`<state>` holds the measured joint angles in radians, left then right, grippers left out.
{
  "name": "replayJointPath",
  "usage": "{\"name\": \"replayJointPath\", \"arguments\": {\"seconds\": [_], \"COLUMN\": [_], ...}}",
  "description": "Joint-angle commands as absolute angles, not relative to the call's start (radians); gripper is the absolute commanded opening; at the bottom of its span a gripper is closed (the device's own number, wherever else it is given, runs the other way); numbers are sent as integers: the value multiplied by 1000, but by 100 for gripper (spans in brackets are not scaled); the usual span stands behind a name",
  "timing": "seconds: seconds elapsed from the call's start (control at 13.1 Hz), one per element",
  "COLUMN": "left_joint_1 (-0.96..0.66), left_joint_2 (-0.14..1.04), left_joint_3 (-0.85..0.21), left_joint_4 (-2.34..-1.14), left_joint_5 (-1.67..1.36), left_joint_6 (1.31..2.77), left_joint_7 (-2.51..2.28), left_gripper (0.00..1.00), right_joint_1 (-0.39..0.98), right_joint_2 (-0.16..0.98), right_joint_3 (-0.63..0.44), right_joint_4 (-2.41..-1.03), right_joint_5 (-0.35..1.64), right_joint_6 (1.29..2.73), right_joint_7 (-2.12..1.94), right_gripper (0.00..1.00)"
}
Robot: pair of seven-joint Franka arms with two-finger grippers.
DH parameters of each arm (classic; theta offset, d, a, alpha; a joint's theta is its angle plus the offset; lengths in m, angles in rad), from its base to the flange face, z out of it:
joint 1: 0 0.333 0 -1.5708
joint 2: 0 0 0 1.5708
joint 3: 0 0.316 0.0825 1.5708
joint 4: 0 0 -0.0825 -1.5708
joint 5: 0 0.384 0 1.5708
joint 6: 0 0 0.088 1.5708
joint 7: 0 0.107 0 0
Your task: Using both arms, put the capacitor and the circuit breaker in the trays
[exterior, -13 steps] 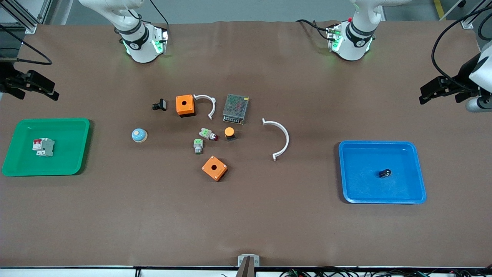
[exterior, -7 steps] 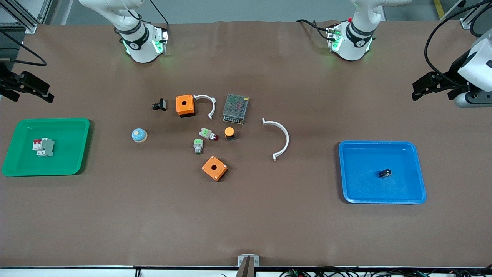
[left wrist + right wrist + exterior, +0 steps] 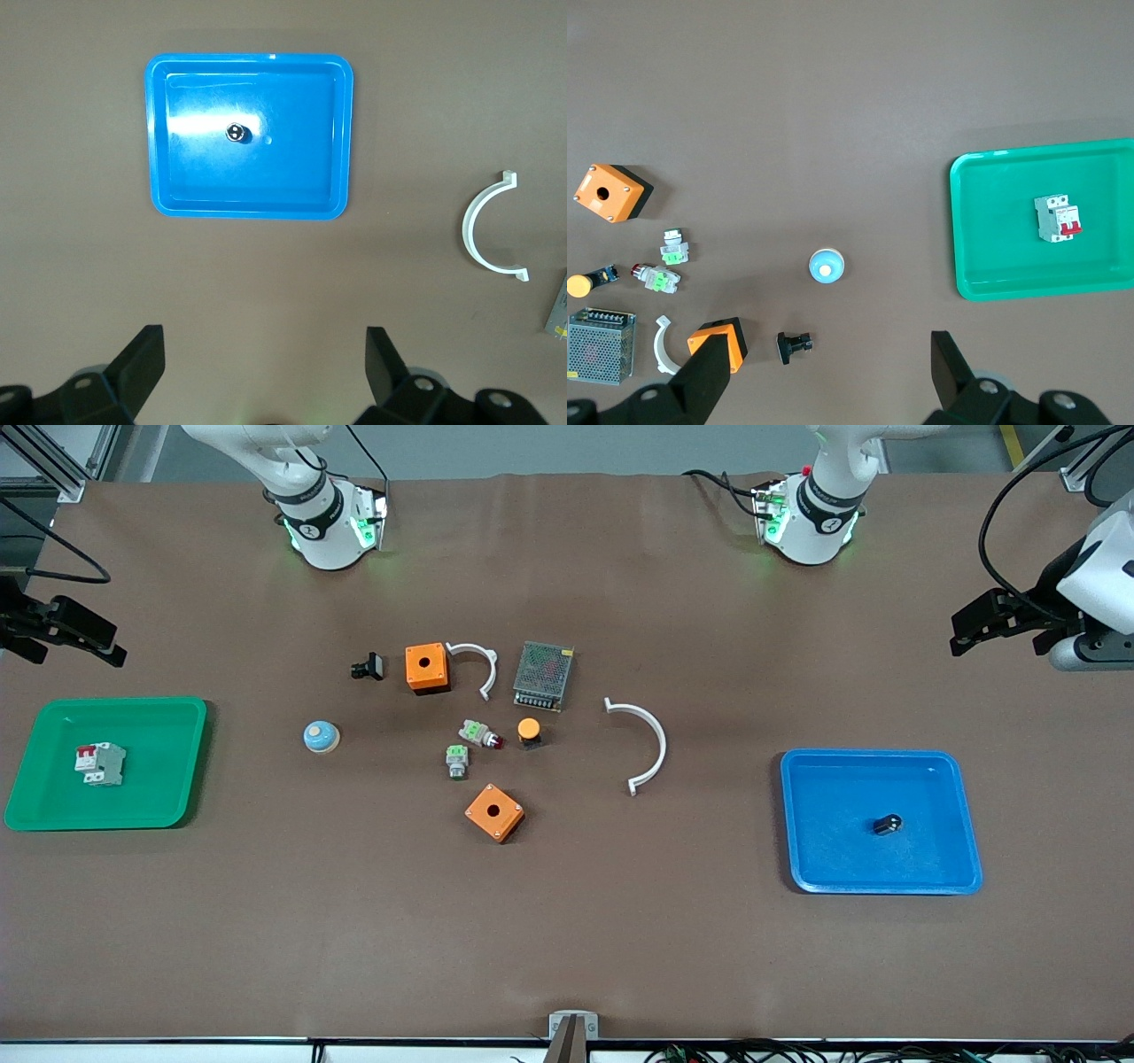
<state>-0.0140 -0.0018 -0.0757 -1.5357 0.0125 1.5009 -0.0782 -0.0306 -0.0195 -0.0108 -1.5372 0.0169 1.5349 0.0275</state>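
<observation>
The capacitor, a tiny black cylinder with a shiny top, lies in the blue tray toward the left arm's end of the table. It also shows in the left wrist view inside the tray. The circuit breaker, white-grey with red toggles, lies in the green tray toward the right arm's end, and shows in the right wrist view. My left gripper is open and empty, high over bare table beside the blue tray. My right gripper is open and empty, high beside the green tray.
Mid-table lie two orange boxes, two white arcs, a mesh-topped power supply, an orange-capped button, two grey parts with green tops, a black clip and a blue knob.
Both grippers shifted only very slightly, then stopped. The capacitor and circuit breaker have not moved.
</observation>
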Motion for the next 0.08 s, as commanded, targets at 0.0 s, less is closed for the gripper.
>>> {"name": "replayJointPath", "arguments": {"seconds": [0.0], "left_joint_1": [-21], "left_joint_2": [12], "left_joint_3": [-74], "left_joint_4": [-1499], "left_joint_5": [5], "left_joint_6": [1493], "left_joint_7": [-75], "left_gripper": [100], "right_joint_1": [-32], "right_joint_2": [-8], "right_joint_3": [-9], "right_joint_4": [-1511], "right_joint_5": [5], "right_joint_6": [1528], "right_joint_7": [23], "right_gripper": [100]}}
